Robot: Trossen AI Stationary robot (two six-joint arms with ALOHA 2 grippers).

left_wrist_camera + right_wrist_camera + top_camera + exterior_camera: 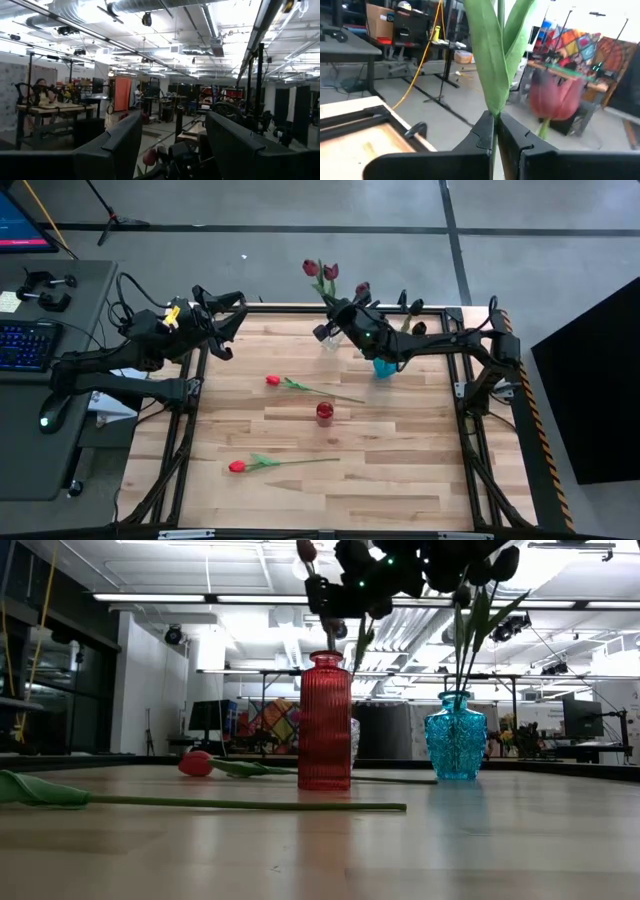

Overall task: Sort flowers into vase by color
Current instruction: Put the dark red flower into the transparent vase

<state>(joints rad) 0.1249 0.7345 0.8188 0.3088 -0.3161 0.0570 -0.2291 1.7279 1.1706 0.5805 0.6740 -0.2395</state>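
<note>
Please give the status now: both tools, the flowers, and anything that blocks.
Right tool shut on dark flower stem, above clear vase. Left tool open, idle at table's far-left edge. Two red flowers lie on table. Nothing blocks.

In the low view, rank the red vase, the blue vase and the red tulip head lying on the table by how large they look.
1. Red vase, tallest in frame.
2. Blue vase, clearly shorter, though about as wide; it stands farther from the camera, so its true size is unsure.
3. Tulip head, smallest by far.
</note>
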